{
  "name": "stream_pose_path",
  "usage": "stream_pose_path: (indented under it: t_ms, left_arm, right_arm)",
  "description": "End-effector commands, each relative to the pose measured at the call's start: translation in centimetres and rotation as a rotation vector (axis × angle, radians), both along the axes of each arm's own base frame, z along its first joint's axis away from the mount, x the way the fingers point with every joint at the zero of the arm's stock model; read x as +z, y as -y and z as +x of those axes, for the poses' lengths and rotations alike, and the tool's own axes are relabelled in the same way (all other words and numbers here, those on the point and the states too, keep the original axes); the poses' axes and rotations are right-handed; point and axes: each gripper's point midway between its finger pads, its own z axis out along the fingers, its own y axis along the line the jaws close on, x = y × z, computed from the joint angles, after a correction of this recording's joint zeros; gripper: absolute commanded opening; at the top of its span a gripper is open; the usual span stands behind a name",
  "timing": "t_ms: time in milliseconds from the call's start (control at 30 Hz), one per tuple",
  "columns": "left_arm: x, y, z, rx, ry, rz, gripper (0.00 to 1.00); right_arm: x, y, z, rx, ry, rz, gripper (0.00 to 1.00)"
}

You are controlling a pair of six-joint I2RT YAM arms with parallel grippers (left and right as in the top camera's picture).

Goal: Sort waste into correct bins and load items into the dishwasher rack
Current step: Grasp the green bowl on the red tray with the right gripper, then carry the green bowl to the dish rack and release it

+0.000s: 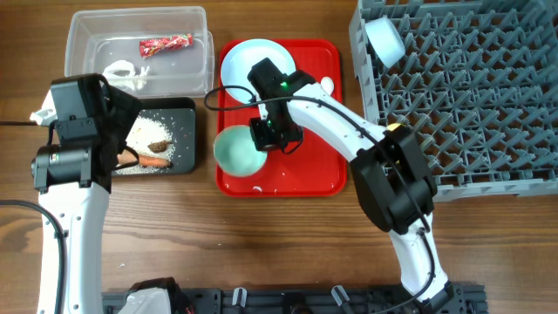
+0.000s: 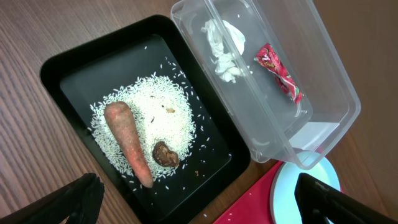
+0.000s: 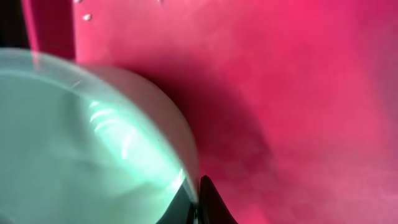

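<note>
My right gripper [image 1: 272,133] [image 3: 199,200] is shut on the rim of a pale green bowl [image 1: 235,151] [image 3: 74,143] on the red tray [image 1: 305,174]. A pale blue plate [image 1: 253,59] [image 2: 292,186] lies at the tray's back, with a white spoon [image 1: 327,85] beside it. A second pale bowl [image 1: 384,39] sits in the grey rack [image 1: 471,96]. My left gripper [image 1: 120,144] [image 2: 199,211] is open and empty above the black bin [image 1: 193,109] [image 2: 68,68], which holds rice [image 2: 161,112], a carrot stick [image 2: 127,140] and a brown lump [image 2: 165,154]. The yellow cup in the rack is partly hidden by my right arm.
The clear bin [image 1: 139,13] [image 2: 336,93] behind the black one holds the red wrapper [image 1: 166,44] [image 2: 280,73] and the white crumpled scrap [image 1: 122,74] [image 2: 224,46]. A few rice grains lie on the tray. Bare wooden table runs along the front.
</note>
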Motion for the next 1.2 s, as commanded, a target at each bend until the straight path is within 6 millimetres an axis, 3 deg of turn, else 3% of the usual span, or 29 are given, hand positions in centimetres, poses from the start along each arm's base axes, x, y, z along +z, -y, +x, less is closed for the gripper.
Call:
stream_pose_path:
  t_ms: [0, 33, 67, 100, 167, 200, 267, 367, 433, 500, 633, 733, 967, 1167]
  left_arm:
    - [0.7, -0.1, 0.1, -0.004, 0.015, 0.013, 1.0]
    - [0.8, -0.1, 0.1, -0.004, 0.016, 0.013, 1.0]
    - [0.8, -0.1, 0.1, -0.004, 0.016, 0.013, 1.0]
    - [0.7, -0.1, 0.1, -0.004, 0.015, 0.013, 1.0]
    - [0.8, -0.1, 0.1, -0.004, 0.016, 0.013, 1.0]
    - [0.8, -0.1, 0.1, -0.004, 0.016, 0.013, 1.0]
    - [0.8, -0.1, 0.1, -0.004, 0.016, 0.013, 1.0]
    - [0.8, -0.1, 0.1, -0.004, 0.016, 0.013, 1.0]
    - [0.8, -0.1, 0.1, -0.004, 0.016, 0.013, 1.0]
    - [0.8, -0.1, 0.1, -0.004, 0.016, 0.013, 1.0]
    - [0.8, -0.1, 0.1, -0.004, 0.016, 0.013, 1.0]
    - [0.8, -0.1, 0.1, -0.004, 0.016, 0.013, 1.0]
    - [0.8, -0.1, 0.1, -0.004, 0.016, 0.013, 1.0]
    - [0.8, -0.1, 0.1, -0.004, 0.016, 0.013, 1.0]
  right_arm:
    - [3.7, 2.8, 2.2, -0.069, 0.065, 0.01, 0.04]
    - [5.7, 4.3, 3.1, -0.089, 0.114, 0.003, 0.04]
    - [9.6, 7.5, 4.6, -0.143, 0.213, -0.024, 0.04]
    - [11.9, 9.5, 5.3, -0.184, 0.275, -0.043, 0.04]
    - [19.2, 17.6, 7.4, -0.366, 0.514, -0.165, 0.04]
    - [21.2, 20.4, 7.7, -0.439, 0.59, -0.228, 0.04]
    - [26.7, 30.4, 6.9, -0.726, 0.797, -0.583, 0.04]
    - [30.1, 36.3, 5.3, -0.739, 0.902, -1.06, 0.04]
    - [30.8, 37.4, 5.3, -0.614, 0.877, -1.28, 0.04]
    - [28.8, 37.0, 7.2, -0.334, 0.754, -1.412, 0.04]
    - [24.2, 36.1, 9.7, -0.074, 0.607, -1.474, 0.04]
    - [21.2, 34.3, 10.7, 0.067, 0.552, -1.446, 0.04]
    - [17.9, 33.2, 11.5, 0.162, 0.496, -1.424, 0.04]
    - [16.4, 33.0, 11.8, 0.187, 0.471, -1.42, 0.04]
